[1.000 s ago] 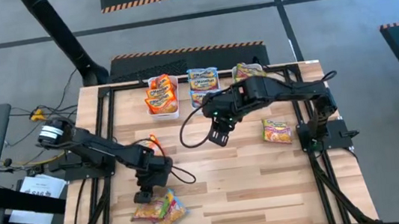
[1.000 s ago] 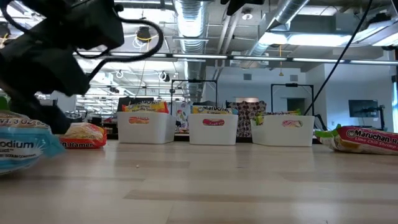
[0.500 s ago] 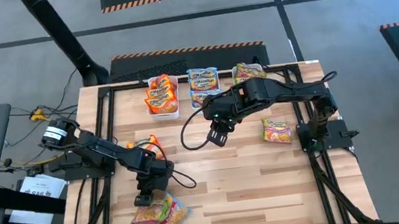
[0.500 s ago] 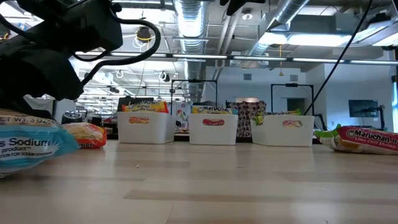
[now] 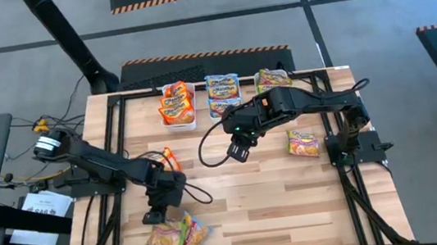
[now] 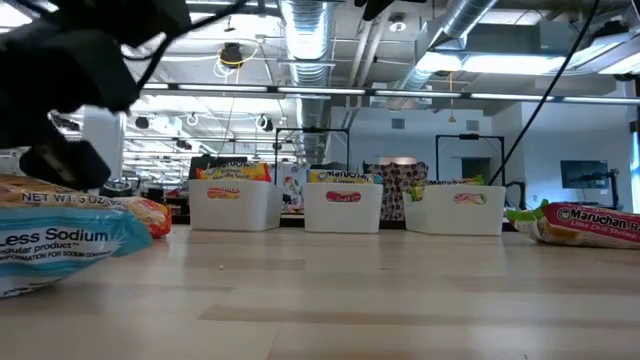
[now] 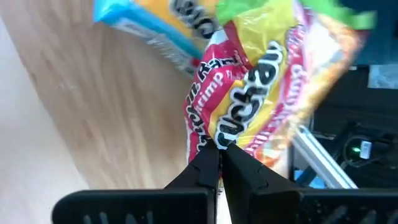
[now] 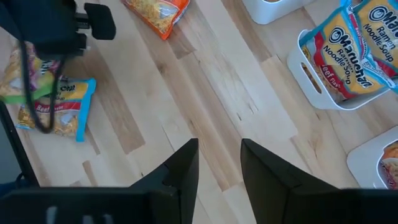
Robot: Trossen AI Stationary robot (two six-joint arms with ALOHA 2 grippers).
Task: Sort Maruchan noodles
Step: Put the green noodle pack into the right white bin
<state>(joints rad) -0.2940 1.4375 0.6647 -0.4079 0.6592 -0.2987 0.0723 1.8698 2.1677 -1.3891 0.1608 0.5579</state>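
The left gripper (image 5: 161, 217) is low over the near left part of the light wooden slatted table (image 5: 278, 206), its two dark fingers pressed together on the edge of a shiny green-and-pink shrimp ramen packet (image 7: 261, 93). In the left wrist view the fingertips (image 7: 211, 158) meet at the packet's crimped end, and the rest of the packet extends away from the jaws. A shiny blue-trimmed yellow ramen packet (image 7: 155, 25) lies just beyond it, touching or overlapping it; in the high view the two packets form a small heap (image 5: 178, 233) at the near left edge of the table, right below the gripper.

The right gripper (image 5: 239, 151) hangs above the middle of the table with its jaws spread and nothing between them; bare wood shows through the gap in the right wrist view. An orange ramen packet (image 8: 158, 14) lies on the table between the two arms. Another green-and-pink packet (image 5: 304, 142) lies flat on the right side of the table, well apart from both grippers.

Three white rectangular plastic bins stand in a row along the far edge: the left bin (image 5: 177, 105) holds orange packets, the middle bin (image 5: 222, 91) blue-trimmed ones, the right bin (image 5: 271, 78) green-and-pink ones
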